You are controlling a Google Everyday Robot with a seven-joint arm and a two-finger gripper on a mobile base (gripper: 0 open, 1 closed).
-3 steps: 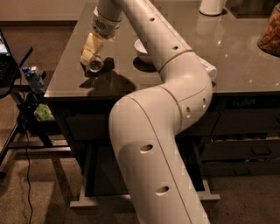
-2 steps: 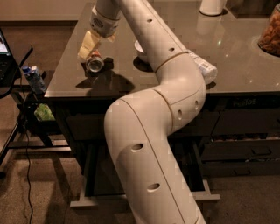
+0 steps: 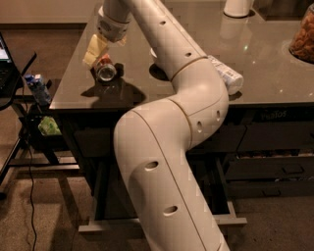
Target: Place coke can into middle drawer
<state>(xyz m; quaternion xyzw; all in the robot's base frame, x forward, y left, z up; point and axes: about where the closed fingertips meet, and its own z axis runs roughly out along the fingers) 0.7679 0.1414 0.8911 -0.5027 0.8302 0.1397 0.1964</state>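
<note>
The coke can (image 3: 105, 70) lies on its side near the front left corner of the dark table top (image 3: 255, 68), with one silver end facing the camera. My gripper (image 3: 99, 55) is right above and slightly left of the can, pointing down at it, at or very near its upper side. The middle drawer (image 3: 105, 227) stands pulled out low under the table. Its light grey front edge, sides and part of its dark inside show on either side of my arm, which hides the rest.
A clear plastic bottle with a white label (image 3: 226, 75) lies on the table behind my elbow. A white cup (image 3: 238, 7) and a snack container (image 3: 303, 33) stand at the back right. A stand with a blue carton (image 3: 37, 86) is at the left. Closed drawers (image 3: 289, 169) are at the right.
My gripper has shifted a little to the left above the can. The can has stayed in place on the table.
</note>
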